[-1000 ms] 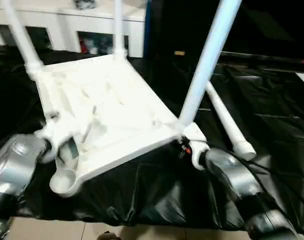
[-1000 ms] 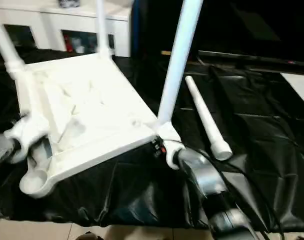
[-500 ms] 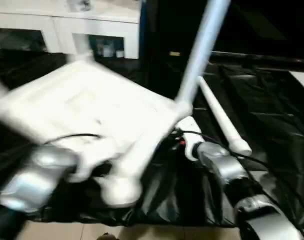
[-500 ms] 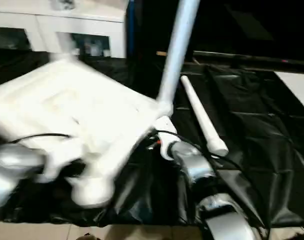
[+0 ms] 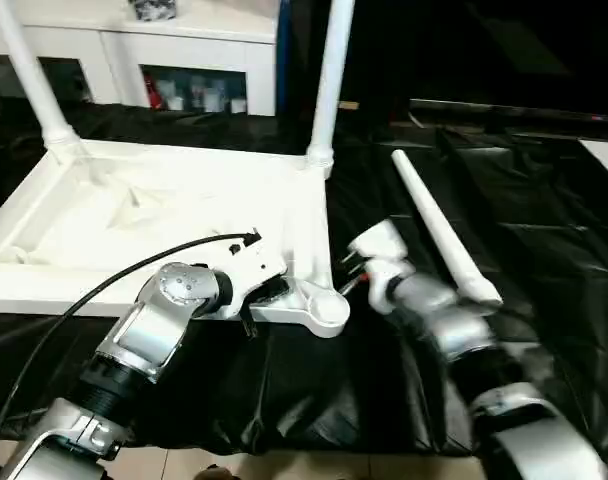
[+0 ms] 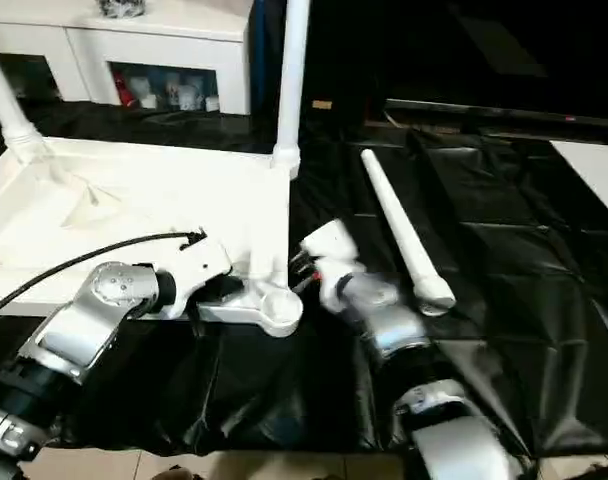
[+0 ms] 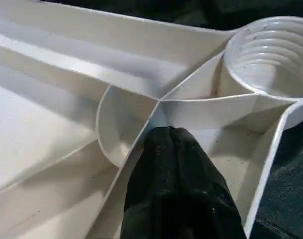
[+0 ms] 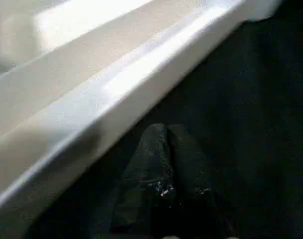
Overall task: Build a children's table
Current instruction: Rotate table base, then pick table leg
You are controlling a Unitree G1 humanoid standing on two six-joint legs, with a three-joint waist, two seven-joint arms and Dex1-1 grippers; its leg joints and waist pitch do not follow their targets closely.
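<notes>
The children's table top (image 5: 134, 215) lies underside up on the black-draped surface. Two white legs stand in its far corners, one at the left (image 5: 32, 75) and one at the right (image 5: 329, 80). Its near right corner has an empty round socket (image 5: 324, 310). My left gripper (image 7: 171, 144) is shut, with its tips resting among the ribs just beside that socket (image 7: 276, 55). A loose leg (image 5: 439, 225) lies on the cloth to the right. My right gripper (image 8: 166, 137) is shut and empty, over the cloth just off the top's right edge (image 8: 116, 84).
White cabinets (image 5: 184, 60) stand behind the draped surface. The black cloth (image 5: 544, 230) stretches to the right of the loose leg. The cloth's front edge and pale floor (image 5: 284, 465) lie close below the table top. A black cable (image 5: 104, 285) runs along my left arm.
The table top has turned and settled flat, bringing its empty socket from near left to near right. My right gripper has let go of the legged corner and shut.
</notes>
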